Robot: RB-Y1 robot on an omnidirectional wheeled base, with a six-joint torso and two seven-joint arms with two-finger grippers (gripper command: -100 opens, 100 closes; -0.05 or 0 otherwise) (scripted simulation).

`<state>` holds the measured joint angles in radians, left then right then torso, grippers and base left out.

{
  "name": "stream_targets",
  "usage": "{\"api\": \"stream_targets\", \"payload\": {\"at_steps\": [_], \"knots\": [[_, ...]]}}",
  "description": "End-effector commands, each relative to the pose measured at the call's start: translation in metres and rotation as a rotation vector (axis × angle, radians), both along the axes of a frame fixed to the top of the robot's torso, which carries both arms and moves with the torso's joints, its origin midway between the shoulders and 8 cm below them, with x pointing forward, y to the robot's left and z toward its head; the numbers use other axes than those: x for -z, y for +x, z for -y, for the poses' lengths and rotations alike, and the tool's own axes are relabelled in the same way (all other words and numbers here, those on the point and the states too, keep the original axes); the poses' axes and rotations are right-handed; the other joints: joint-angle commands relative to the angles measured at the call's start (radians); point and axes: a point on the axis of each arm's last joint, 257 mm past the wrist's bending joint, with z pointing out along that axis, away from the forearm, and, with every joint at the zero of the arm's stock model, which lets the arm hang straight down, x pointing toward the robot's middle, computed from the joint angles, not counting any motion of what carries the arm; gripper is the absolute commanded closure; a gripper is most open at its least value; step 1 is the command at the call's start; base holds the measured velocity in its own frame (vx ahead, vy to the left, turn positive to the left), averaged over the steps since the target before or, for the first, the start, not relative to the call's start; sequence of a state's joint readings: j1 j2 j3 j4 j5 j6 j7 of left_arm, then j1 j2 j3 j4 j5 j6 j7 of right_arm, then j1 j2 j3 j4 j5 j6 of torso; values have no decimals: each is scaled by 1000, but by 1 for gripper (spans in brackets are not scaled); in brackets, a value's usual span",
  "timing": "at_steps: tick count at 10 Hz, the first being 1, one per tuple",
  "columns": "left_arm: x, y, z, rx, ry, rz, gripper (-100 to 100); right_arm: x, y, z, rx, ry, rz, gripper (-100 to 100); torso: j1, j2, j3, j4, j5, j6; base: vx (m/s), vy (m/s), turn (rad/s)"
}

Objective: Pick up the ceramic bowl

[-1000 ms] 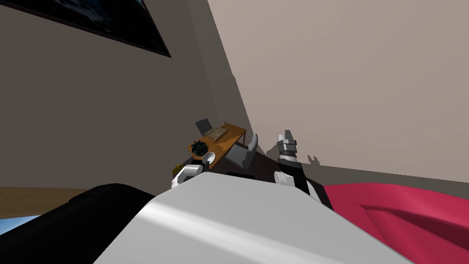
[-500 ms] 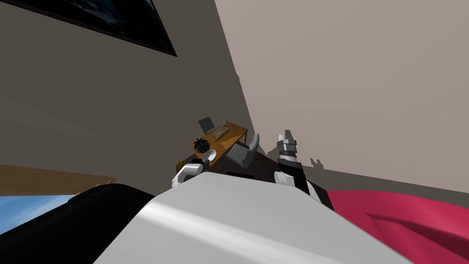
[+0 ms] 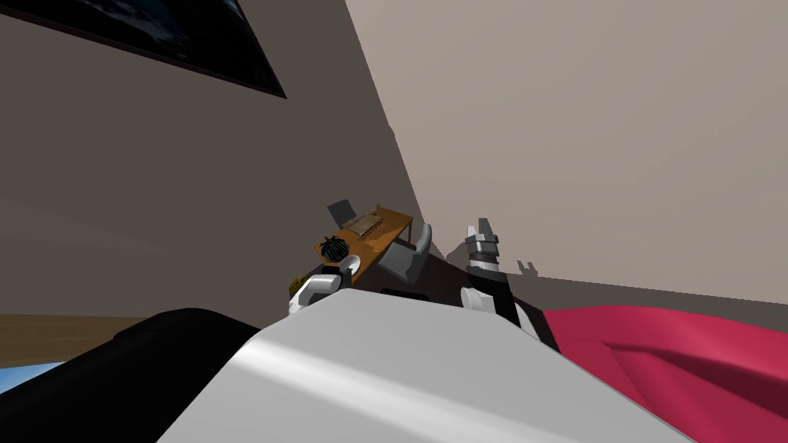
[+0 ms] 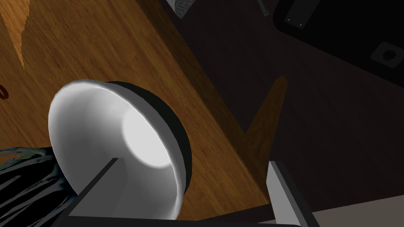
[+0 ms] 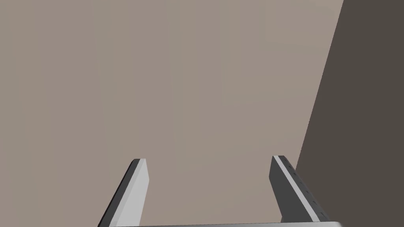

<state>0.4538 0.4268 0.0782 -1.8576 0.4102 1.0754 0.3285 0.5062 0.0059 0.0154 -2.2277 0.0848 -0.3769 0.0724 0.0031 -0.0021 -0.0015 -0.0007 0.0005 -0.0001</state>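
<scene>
We locate the bowl on the table's near end, tufted object just beside at 10 o'clock.

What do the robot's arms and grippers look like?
The left gripper and the right gripper each have two thin, light grey blade fingers on a dark box. The right forearm is black with grey and white bands; the left forearm is black and white.

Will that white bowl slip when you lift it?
Probably stiff and slippery: the bowl looks smooth and glossy inside. Gripped by one thin wall, it may tilt. It sits near the table edge, so a nudge might drop it.
</scene>
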Motion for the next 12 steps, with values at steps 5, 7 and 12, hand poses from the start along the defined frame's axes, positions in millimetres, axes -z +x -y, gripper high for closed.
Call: {"api": "stream_targets", "payload": {"at_steps": [5, 7, 12], "knots": [[8, -11, 0, -12, -9, -27, -100, 0, 0, 0, 0, 0, 0, 0, -4, 1, 0, 0, -1, 0, 4, 26, -33], [8, -11, 0, -12, -9, -27, -100, 0, 0, 0, 0, 0, 0, 0, -5, 1, 0, 0, -1, 0, 0, 1, -3], [-1, 1, -4, 1, 15, 1, -100, 0, 0, 0, 0, 0, 0, 0, -4, 0, 0, 0, -1, 0, -12, -15, 42]]}}
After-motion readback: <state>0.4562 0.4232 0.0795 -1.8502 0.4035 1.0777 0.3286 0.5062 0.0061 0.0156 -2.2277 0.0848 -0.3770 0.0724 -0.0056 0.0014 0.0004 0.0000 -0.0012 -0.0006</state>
